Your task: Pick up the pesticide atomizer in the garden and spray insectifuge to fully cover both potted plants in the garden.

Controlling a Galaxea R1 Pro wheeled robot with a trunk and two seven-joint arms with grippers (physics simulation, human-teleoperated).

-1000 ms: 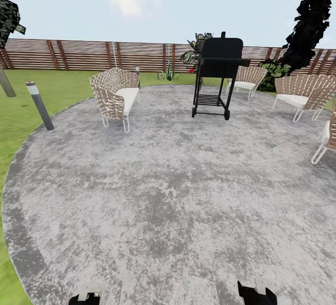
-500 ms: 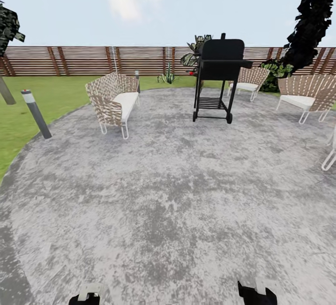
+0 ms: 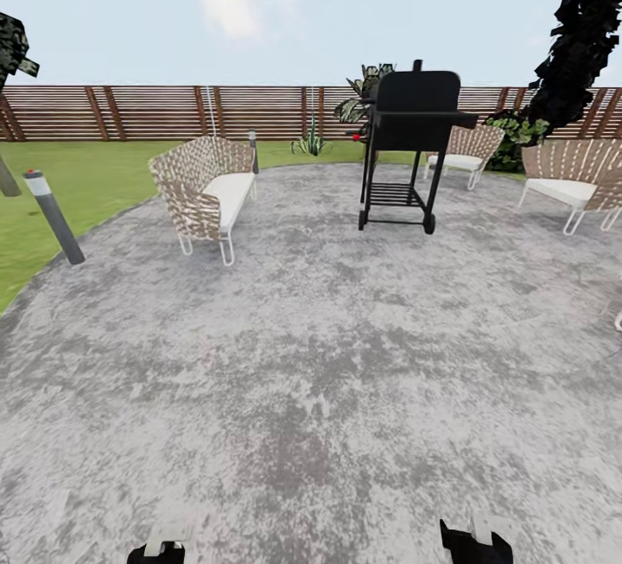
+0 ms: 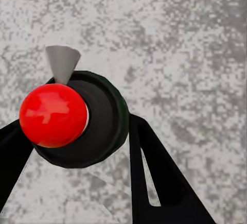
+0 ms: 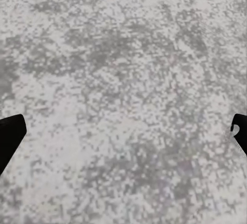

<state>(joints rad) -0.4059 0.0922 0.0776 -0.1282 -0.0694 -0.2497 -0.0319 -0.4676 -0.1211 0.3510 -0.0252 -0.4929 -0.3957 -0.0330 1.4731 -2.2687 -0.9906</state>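
Observation:
In the left wrist view the pesticide atomizer (image 4: 98, 126) is seen end-on: a round dark green-black bottle with a red-lit ball top and a small grey nozzle cone. My left gripper (image 4: 77, 126) is shut on it, one black finger on each side, above the grey patio (image 3: 311, 357). My right gripper (image 5: 126, 131) is open, its black fingertips (image 5: 11, 134) far apart with bare paving between them. In the head view the left gripper (image 3: 157, 551) and right gripper (image 3: 473, 542) just peek in at the bottom edge. A leafy potted plant is partly hidden behind the grill.
A black grill cart (image 3: 406, 145) stands ahead on the patio. A woven sofa (image 3: 203, 193) sits to its left, and woven chairs (image 3: 570, 175) to the right. A bollard light (image 3: 53, 217) marks the lawn's edge. A spiky plant (image 3: 309, 141) grows by the brown fence (image 3: 173, 110).
The whole head view has shifted: the camera has moved forward across the patio. The grill looks nearer, and the sofa and bollard have slid left. Both grippers keep their poses.

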